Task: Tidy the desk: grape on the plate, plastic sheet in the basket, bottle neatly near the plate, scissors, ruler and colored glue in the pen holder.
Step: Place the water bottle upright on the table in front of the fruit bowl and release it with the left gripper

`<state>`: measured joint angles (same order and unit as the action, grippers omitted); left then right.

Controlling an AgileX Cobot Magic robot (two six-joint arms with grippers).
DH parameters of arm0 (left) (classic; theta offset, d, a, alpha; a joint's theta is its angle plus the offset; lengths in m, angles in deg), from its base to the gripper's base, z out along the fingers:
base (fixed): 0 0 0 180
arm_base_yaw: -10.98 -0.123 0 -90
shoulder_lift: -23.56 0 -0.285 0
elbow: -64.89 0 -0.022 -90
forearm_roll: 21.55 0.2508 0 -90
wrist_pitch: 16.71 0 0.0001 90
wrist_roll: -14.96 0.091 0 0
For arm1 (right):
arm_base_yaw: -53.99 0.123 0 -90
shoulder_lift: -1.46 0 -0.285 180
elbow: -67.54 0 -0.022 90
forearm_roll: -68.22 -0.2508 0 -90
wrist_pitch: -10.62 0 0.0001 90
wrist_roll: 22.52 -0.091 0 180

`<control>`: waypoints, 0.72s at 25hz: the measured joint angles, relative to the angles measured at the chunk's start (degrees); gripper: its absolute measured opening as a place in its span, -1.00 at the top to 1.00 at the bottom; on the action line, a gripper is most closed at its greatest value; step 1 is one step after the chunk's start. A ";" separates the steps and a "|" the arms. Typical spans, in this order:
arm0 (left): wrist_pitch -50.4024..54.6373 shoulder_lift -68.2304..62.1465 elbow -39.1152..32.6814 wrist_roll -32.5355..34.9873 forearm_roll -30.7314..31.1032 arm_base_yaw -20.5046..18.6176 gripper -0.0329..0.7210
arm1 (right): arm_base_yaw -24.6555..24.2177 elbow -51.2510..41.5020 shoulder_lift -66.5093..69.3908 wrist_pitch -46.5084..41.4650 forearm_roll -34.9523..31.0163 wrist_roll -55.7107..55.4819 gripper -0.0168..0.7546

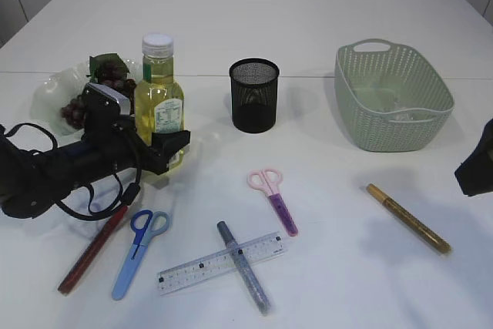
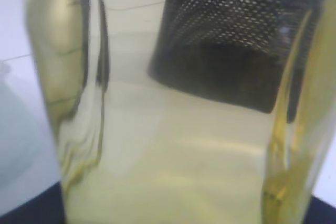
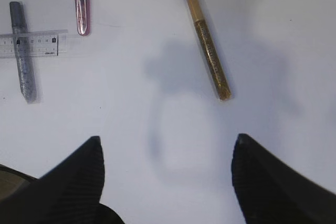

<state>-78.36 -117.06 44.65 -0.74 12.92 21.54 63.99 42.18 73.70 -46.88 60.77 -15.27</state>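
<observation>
Counting for you: two scissors, blue (image 1: 139,248) and pink (image 1: 271,196), three glue pens, one ruler (image 1: 221,262). Your left end effector (image 1: 166,152) clamped the upright bottle (image 1: 159,98) beside the plate (image 1: 54,92); your right end effector (image 3: 167,169) hung wide open, empty, above the desk (image 1: 347,267), gold glue pen (image 3: 209,46) just ahead.

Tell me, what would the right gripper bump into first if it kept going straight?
Probably just the bare table. The right gripper is open, pointing down at it; the gold glue pen lies slightly farther ahead.

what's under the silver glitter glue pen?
The silver glitter glue pen lies across the clear ruler, which rests on the table. The ruler's strip beneath the pen is covered; in the right wrist view the ruler's left end is cropped.
</observation>
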 joint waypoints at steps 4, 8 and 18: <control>-1.42 -0.96 0.39 0.09 -0.50 0.00 -0.28 | 0.00 0.00 0.00 0.00 0.00 0.00 -0.56; -1.94 -1.28 0.59 0.23 -0.58 0.00 -0.28 | 0.00 0.00 0.00 0.00 0.00 0.00 -0.56; -1.94 -1.18 0.64 0.25 3.84 1.26 -0.28 | 0.00 0.00 0.00 0.61 0.03 0.09 -0.56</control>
<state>-80.30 -118.25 45.29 -0.49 16.77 22.80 63.99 42.18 73.70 -46.27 60.80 -15.19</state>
